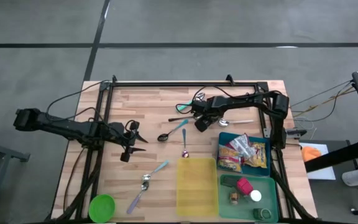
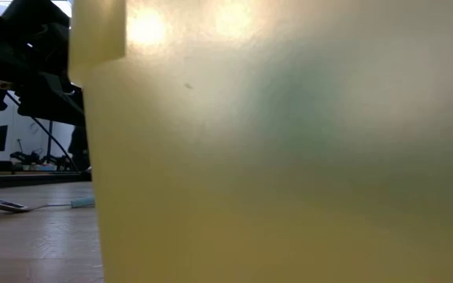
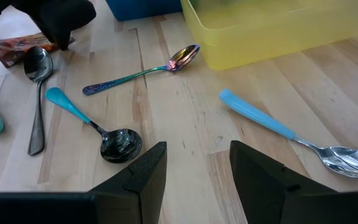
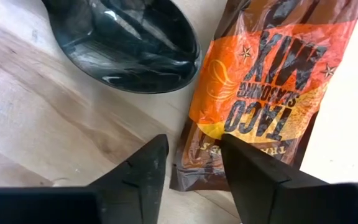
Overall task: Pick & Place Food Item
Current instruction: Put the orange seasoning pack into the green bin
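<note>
I'm on the grasp step: my right gripper [image 4: 191, 165] is pointing steeply down over the taco seasoning packet [image 4: 263, 87], which is lying flat on the table [image 1: 154, 112] at the far side, just beside a black spoon [image 4: 126, 40]. My fingers are straddling the packet's near edge, one on bare wood, one over the foil. Jaws are part-way in with a gap between them, nothing pinched yet as far as I can tell.

Next move, I judge: finishing the squeeze on that thin edge, then lifting and carrying to a bin. The flat packet gives little to bite on, so slipping off is the risk. The black spoon's bowl sits close to my one finger and could get nudged.

My left gripper [image 3: 194, 171] is waiting at the left side of the table, jaws apart, holding nothing.

Around: yellow bin [image 1: 196, 185], blue bin [image 1: 224, 137] with snack bags, green bin [image 1: 271, 186] with small items, green lid [image 1: 102, 206], several spoons scattered mid-table, including a blue-handled spoon [image 3: 263, 119] and an iridescent spoon [image 3: 143, 70].
</note>
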Motion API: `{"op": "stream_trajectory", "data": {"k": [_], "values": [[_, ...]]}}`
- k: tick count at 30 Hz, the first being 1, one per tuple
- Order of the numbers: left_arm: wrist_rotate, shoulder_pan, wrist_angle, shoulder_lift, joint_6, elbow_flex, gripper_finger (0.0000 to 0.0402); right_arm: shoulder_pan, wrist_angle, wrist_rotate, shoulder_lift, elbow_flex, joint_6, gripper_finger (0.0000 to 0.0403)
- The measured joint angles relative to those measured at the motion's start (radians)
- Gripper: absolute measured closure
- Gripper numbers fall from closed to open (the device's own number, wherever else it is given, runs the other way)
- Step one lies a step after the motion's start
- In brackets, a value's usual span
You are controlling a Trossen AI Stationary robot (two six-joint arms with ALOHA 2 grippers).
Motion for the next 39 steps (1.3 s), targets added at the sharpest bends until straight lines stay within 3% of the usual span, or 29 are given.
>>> {"op": "stream_trajectory", "data": {"k": [19, 35, 39], "values": [[0.000, 0.000, 0.000, 0.000, 0.000, 0.000, 0.0228, 0.000, 0.023, -0.019, 0.000, -0.005, -0.012, 0.0387], [0.000, 0.000, 0.000, 0.000, 0.000, 0.000, 0.0228, 0.046, -0.078, -0.036, -0.029, -0.008, -0.011, 0.0394], [0.000, 0.000, 0.000, 0.000, 0.000, 0.000, 0.0228, 0.062, -0.149, -0.095, -0.059, -0.014, -0.010, 0.0394]]}}
